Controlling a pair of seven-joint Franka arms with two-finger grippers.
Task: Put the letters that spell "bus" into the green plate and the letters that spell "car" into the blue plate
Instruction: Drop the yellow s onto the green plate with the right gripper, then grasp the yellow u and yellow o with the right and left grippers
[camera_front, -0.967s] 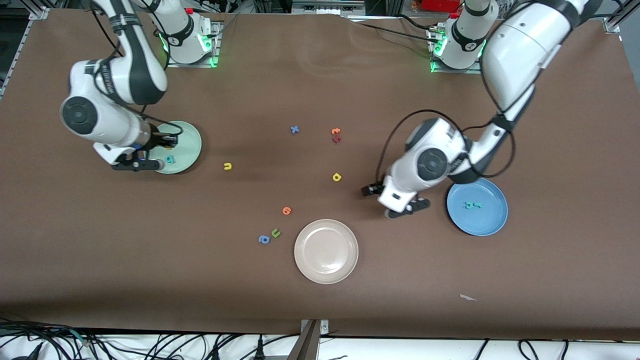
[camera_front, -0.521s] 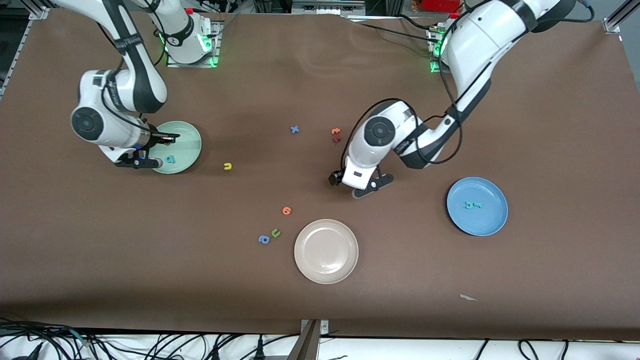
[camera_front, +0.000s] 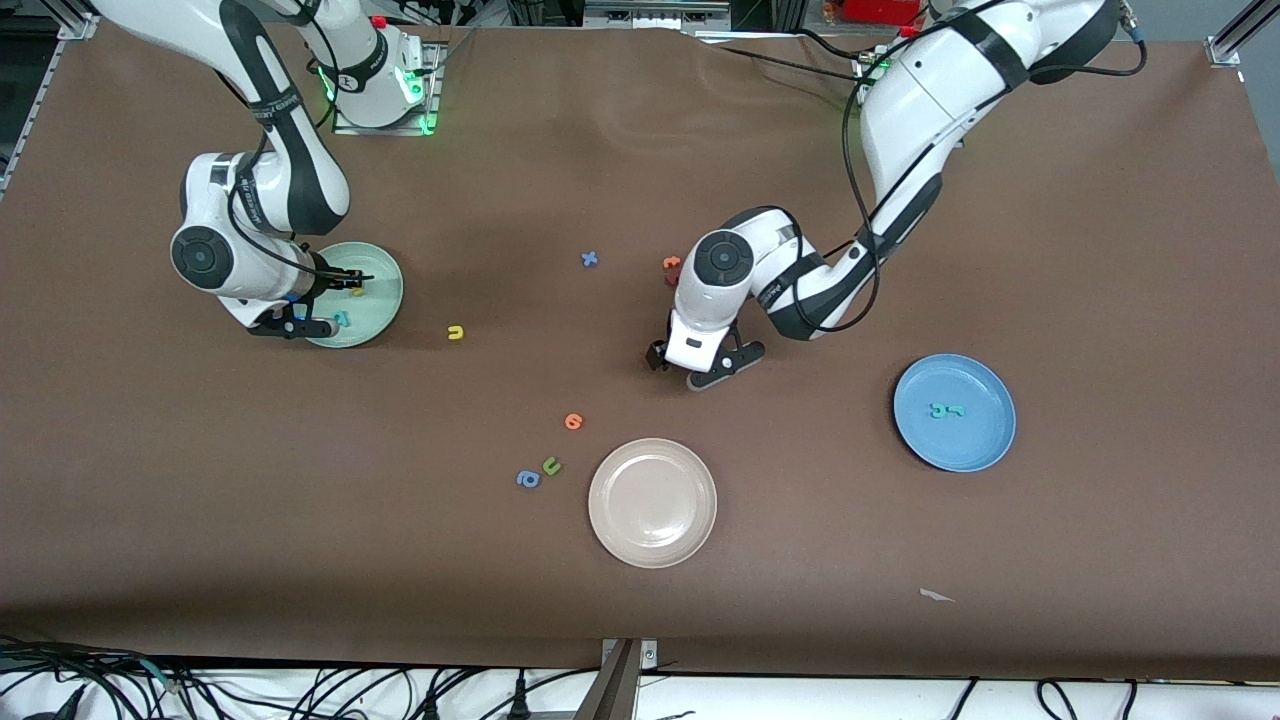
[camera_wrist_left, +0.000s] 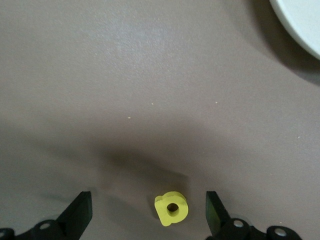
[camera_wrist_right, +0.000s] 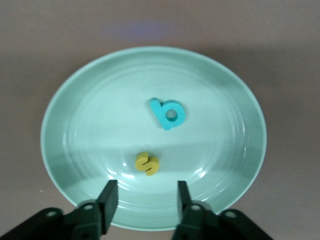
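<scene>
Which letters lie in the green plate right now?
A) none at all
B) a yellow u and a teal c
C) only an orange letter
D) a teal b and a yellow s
D: the right wrist view shows the teal b and the yellow s lying apart inside the green plate.

Yellow s (camera_wrist_right: 147, 163) released, left hand (camera_wrist_left: 148, 216) now over yellow a (camera_wrist_left: 172, 209)

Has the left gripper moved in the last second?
Yes. The left gripper has swung away from the blue plate toward the table's middle, and now hangs open over the yellow a.
</scene>
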